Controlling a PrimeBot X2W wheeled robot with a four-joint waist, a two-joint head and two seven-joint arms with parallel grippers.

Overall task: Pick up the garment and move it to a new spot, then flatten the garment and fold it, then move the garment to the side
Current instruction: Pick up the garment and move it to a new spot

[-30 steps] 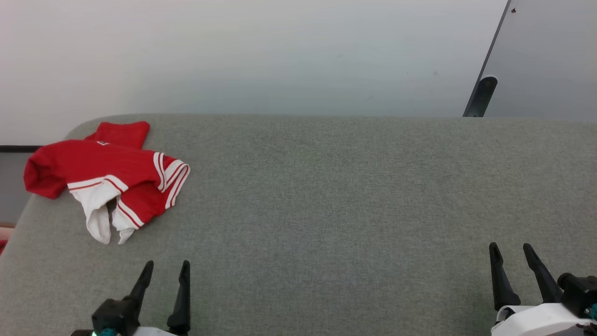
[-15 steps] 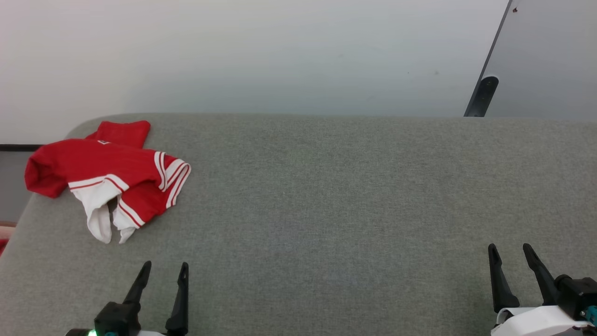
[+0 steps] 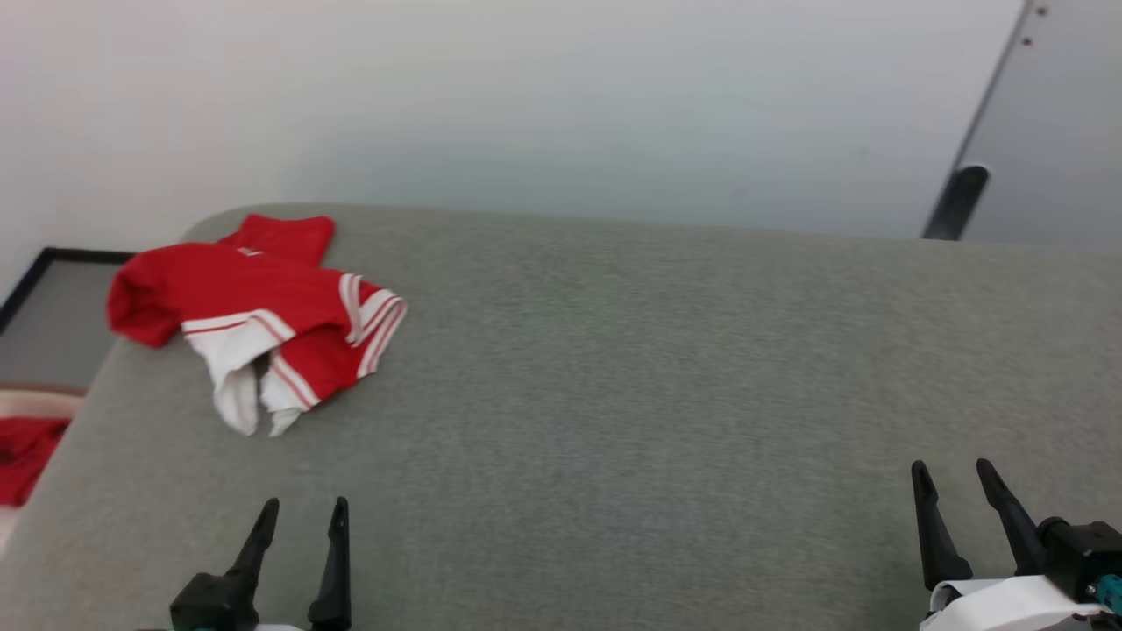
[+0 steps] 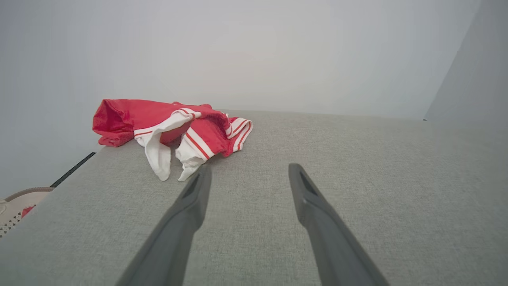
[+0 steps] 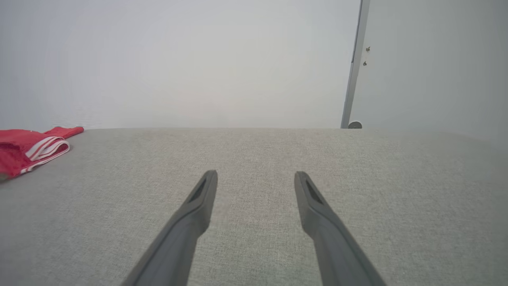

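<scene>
Item: garment (image 3: 254,311), crumpled heap, 11 o'clock of left gripper (image 3: 306,502), the nearer; right gripper (image 3: 951,464) well apart. Both spread wide, empty.

The garment (image 3: 254,311) lies on the cushion's (image 3: 657,394) far-left corner — wall (image 3: 526,96) behind.

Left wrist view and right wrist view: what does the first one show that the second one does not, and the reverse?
Left wrist view: the open left pincer, the crumpled red shirt with its white sleeves, and a pale basket-like thing beside the surface. Right wrist view: the open right pincer. Both: the grey fabric surface, the pale wall, and the shirt's striped trim, at the left margin in the right wrist view.
</scene>
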